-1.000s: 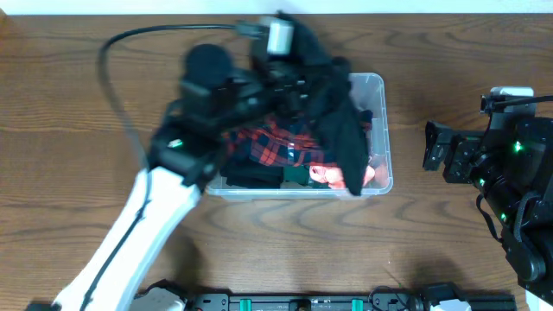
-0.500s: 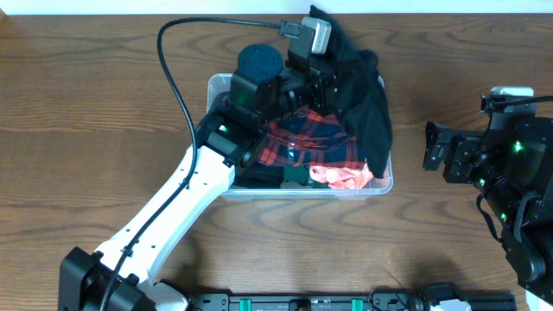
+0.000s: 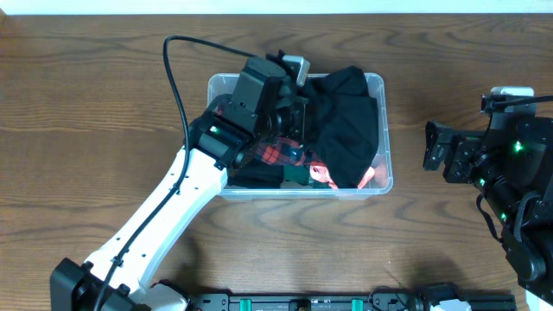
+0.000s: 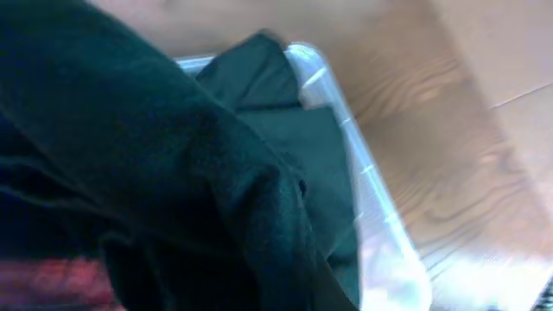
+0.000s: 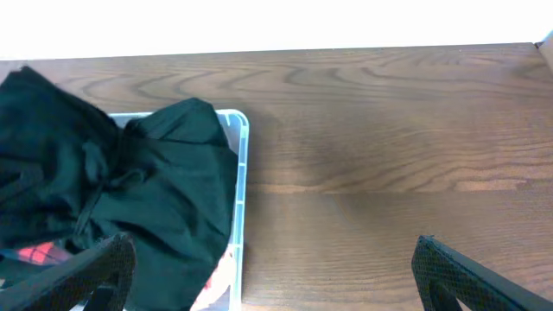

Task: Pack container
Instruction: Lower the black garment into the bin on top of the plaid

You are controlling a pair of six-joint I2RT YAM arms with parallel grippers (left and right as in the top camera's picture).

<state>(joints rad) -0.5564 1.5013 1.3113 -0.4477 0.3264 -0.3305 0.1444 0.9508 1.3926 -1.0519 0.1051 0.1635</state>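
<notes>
Left arm is over the container (image 3: 385,121), which sits on the tabletop (image 3: 86,130) with its long side toward the robot. The left gripper (image 3: 289,108) is over the black garment (image 3: 346,130) at the container's far side. Are the jaws clenched on that cloth or let go? I cannot tell: the overhead view hides them, and the left wrist view shows dark fabric (image 4: 155,155) and a corner of the clear rim (image 4: 363,199).

The garment fills the container's right half, over a red plaid piece (image 3: 272,154) and a pink item (image 3: 321,175) at the near wall. Off to the container's right, well apart, the right gripper (image 3: 429,147) hangs with its jaws spread wide and empty. Its own camera shows the black cloth (image 5: 164,190) heaped up to the rim (image 5: 240,164).

The risks now. That heap looks high at the rim, so a fold could slide over the right wall and trail onto the tabletop. If the jaws are pinching cloth when the arm rises, the garment probably comes back out with them. A snag on the fingers would do the same. The container looks light, so a sideways pull could skid or tip it.
</notes>
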